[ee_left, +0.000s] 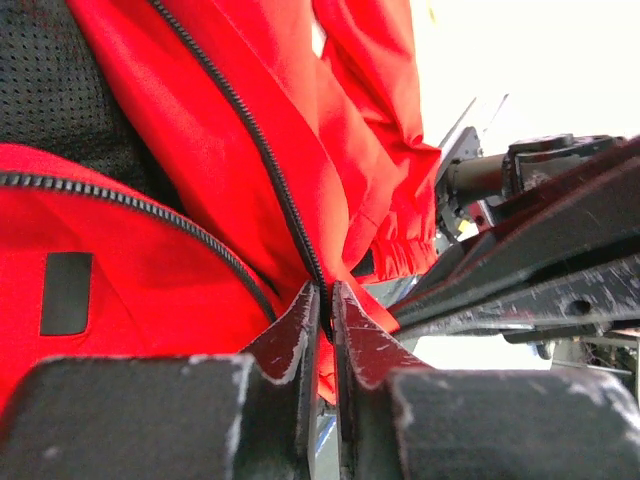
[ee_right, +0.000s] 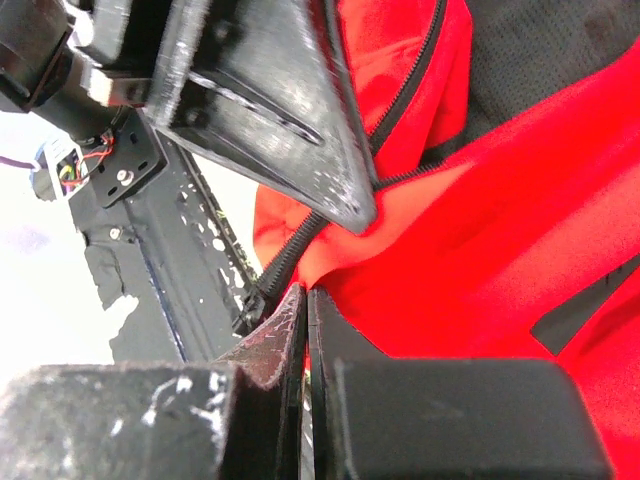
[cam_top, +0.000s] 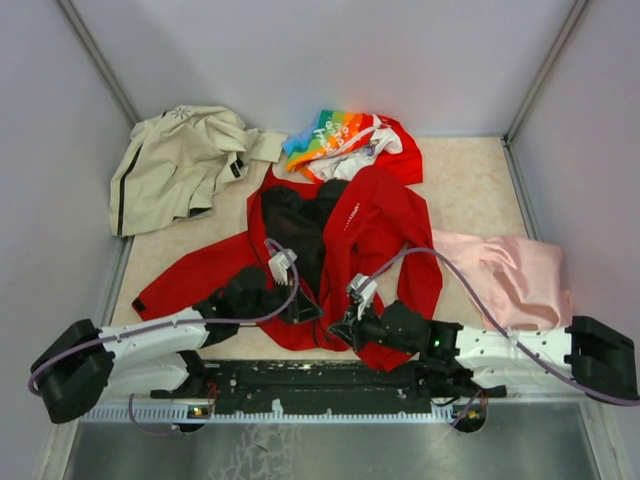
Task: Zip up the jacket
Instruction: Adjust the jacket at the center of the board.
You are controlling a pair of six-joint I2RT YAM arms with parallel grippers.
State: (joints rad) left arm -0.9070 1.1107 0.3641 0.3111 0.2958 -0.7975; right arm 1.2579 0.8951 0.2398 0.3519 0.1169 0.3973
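Evidently early: at the near hem, the left gripper (ee_left: pixel 322 292) pinches the jacket (cam_top: pixel 375 225) at its zipper (ee_left: pixel 255 135), and the right gripper (ee_right: pixel 305 297) pinches it alongside. Beyond, the front lies open. Next, the zipper ends need mating.

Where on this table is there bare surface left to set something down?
Back right corner: bare table between the rainbow garment, the red jacket and the pink garment. A narrower strip lies between the beige jacket and the red jacket's sleeve. Crowded at the near middle, where the left gripper and right gripper grip the jacket.
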